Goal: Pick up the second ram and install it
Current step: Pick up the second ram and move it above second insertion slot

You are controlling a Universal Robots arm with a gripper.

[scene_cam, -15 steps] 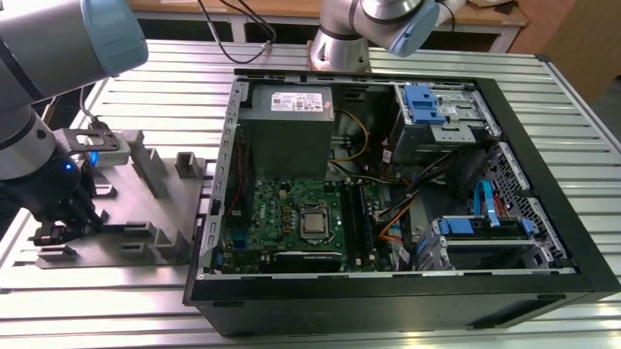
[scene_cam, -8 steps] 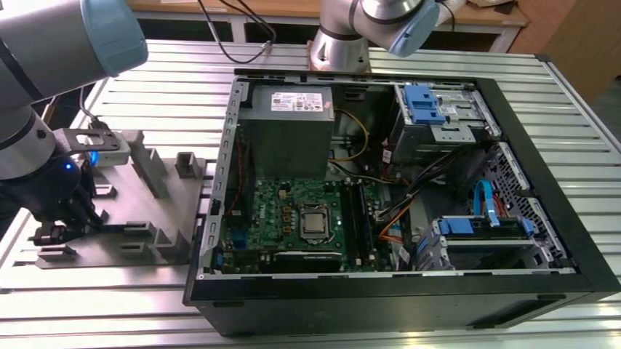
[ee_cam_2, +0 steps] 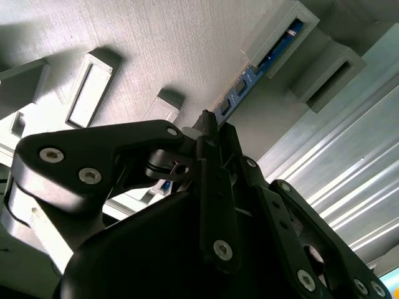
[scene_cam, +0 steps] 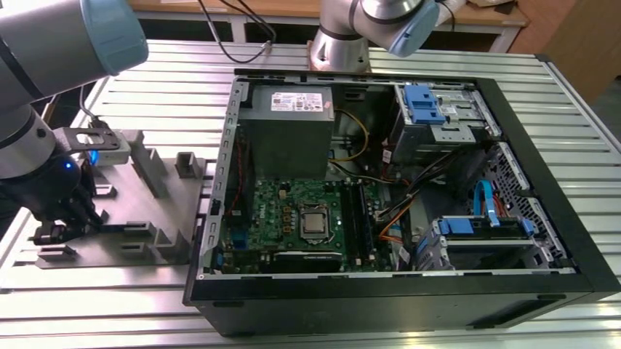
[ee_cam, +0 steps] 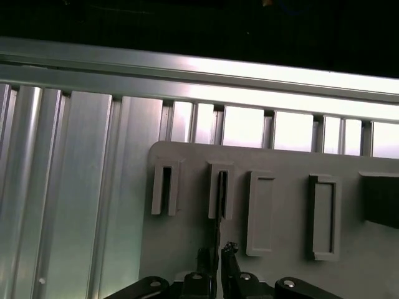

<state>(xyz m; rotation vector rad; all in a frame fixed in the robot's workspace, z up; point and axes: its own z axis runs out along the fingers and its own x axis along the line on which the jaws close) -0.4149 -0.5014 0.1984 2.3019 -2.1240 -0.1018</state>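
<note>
At grey slotted plastic holder on ribbed metal worktop, black tool tight around thin, flat blue-green second ram.

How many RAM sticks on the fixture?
1. The ram stands in a slot of the grey fixture, right at the gripper. More could be hidden behind the arm.

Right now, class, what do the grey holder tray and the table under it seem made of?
Grey holder tray: probably printed plastic, matte; fine parallel lines run across its surface. Table: likely aluminium, bare and glossy; its ribbed slats reflect bright light.
</note>
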